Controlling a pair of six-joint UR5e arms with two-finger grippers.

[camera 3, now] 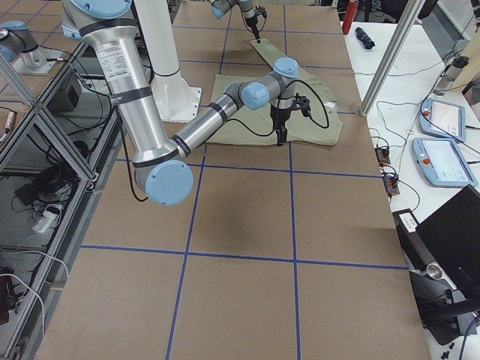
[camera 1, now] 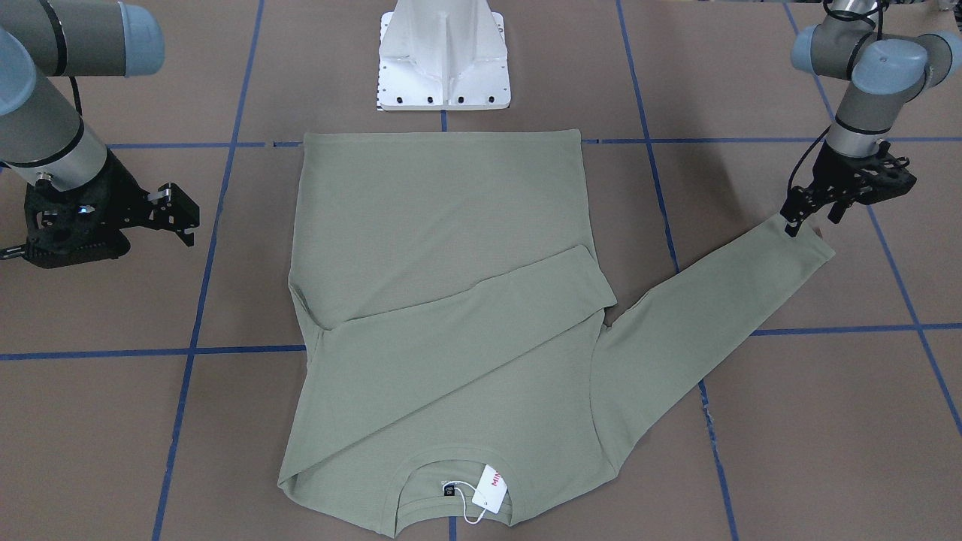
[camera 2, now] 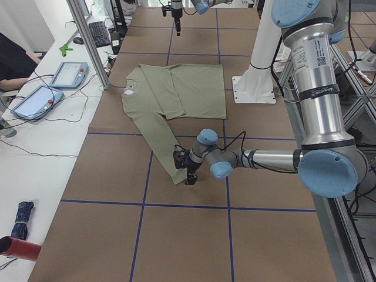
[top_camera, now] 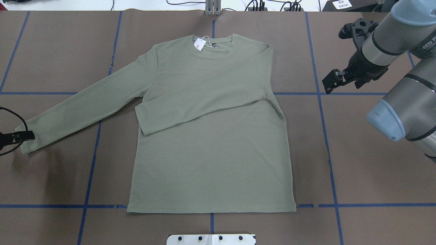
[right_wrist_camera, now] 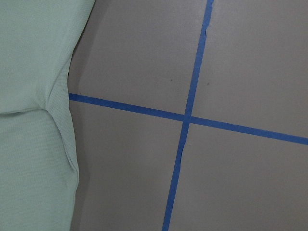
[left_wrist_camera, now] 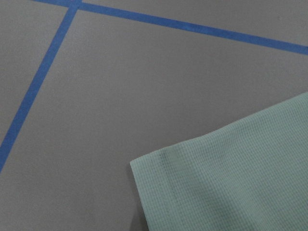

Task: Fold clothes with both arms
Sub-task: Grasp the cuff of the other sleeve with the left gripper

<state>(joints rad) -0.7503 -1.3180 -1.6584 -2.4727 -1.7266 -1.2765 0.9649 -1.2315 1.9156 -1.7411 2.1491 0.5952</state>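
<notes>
The sage-green long-sleeved shirt (camera 1: 443, 248) lies flat on the brown table, collar and white hang tag (camera 1: 490, 488) away from the robot. One sleeve is folded across the chest (top_camera: 204, 98). The other sleeve (top_camera: 85, 105) stretches out to the robot's left. My left gripper (camera 1: 810, 222) hangs low over that sleeve's cuff (left_wrist_camera: 231, 178), fingers apart, and the cuff lies flat on the table. It also shows at the edge of the overhead view (top_camera: 24, 136). My right gripper (camera 1: 180, 214) is open and empty, beside the shirt's right side and apart from it (top_camera: 328, 81). The shirt's side edge shows in the right wrist view (right_wrist_camera: 33, 96).
The white base pedestal (camera 1: 443, 60) stands just behind the shirt's hem. Blue tape lines (top_camera: 323, 136) cross the brown table. A white bench with teach pendants (camera 2: 67, 73) and a metal post (camera 2: 91, 41) run along the far side, where a person (camera 2: 14, 59) sits.
</notes>
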